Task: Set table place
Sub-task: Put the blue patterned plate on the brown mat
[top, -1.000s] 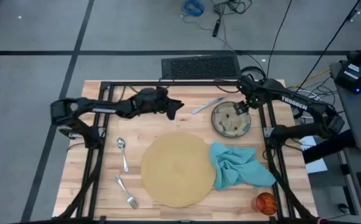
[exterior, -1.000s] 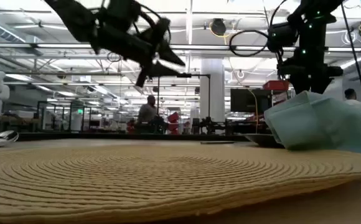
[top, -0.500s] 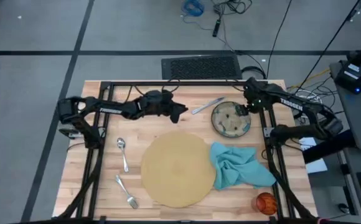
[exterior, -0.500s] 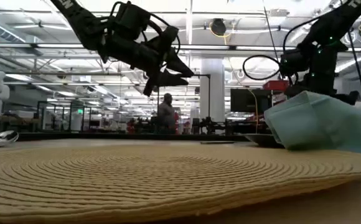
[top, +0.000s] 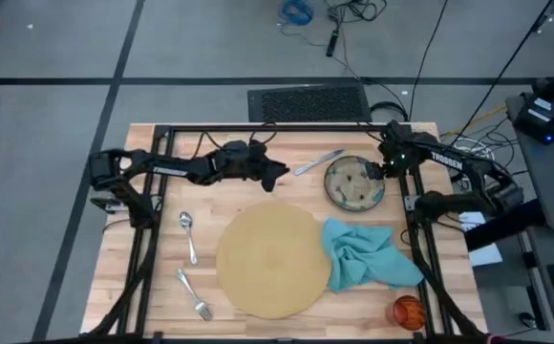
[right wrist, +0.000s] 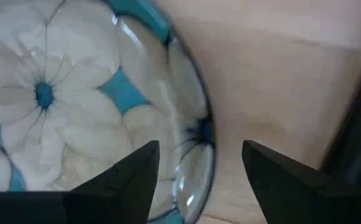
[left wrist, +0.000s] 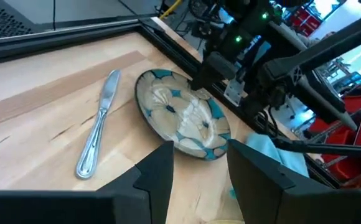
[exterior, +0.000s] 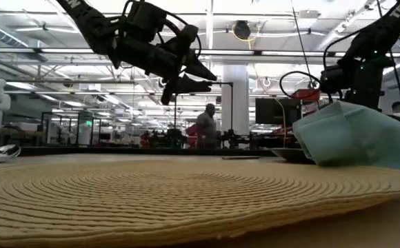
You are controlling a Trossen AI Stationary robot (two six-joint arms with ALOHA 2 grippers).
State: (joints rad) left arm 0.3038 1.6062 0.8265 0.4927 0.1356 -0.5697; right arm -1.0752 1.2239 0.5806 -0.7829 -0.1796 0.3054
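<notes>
Where wood shows, round glossy floral dish (top: pixel 354 183), woven placemat (top: pixel 272 260)

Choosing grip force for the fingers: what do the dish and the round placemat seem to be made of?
The dish looks like glass or glazed ceramic: a glossy surface with highlights, a see-through-looking rim in the right wrist view, and a teal-and-cream flower pattern. The placemat looks woven from tan fibre or cord, shown by its matte concentric coiled ridges.

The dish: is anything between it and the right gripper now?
Nothing visible. The right gripper is open just above the rim of the dish, one finger over the dish, the other over the table.
</notes>
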